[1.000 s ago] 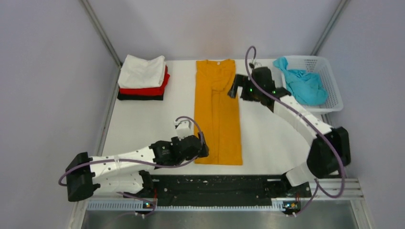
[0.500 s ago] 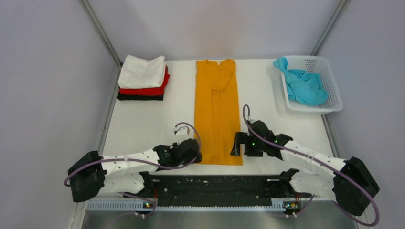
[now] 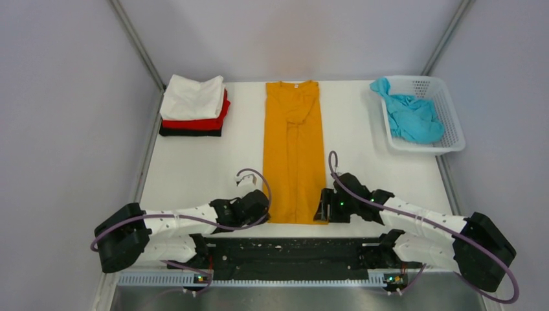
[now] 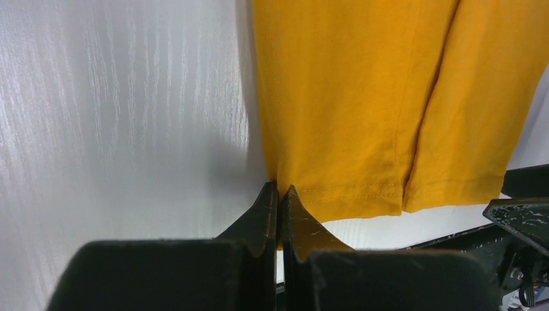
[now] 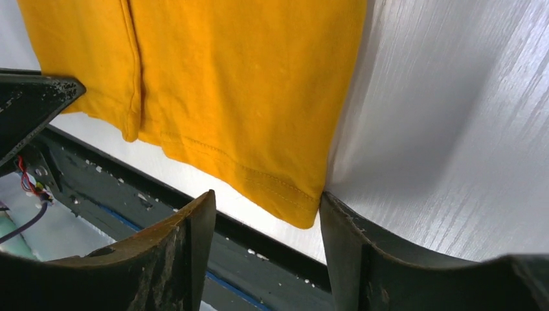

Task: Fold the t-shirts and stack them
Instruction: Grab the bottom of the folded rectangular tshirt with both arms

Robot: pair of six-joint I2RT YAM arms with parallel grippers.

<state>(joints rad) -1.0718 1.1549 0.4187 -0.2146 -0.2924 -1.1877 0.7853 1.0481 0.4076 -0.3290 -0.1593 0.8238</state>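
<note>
Pinching orange-yellow t-shirt point(image 4: 349, 97) hem corner: left jaws; right jaws apart.

Right gripper point(image 3: 322, 210) has swung back to the near corner of the orange-yellow t-shirt point(image 3: 294, 149)

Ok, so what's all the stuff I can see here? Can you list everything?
Yellow shirt: one, orange-yellow, folded into a long strip down the middle of the table.
White shirt: one, white, top of the pile in the far left corner.
Red shirt: one, red, under the white one.
Black shirt: one, black, bottom of the pile.
Blue shirt: one, teal blue, crumpled in the basket.
Basket: one, white with holes, far right corner.
Table: one, white.
Left gripper: one, black, pinched shut on the yellow shirt's near left corner.
Right gripper: one, black, open around the near right corner.
</note>
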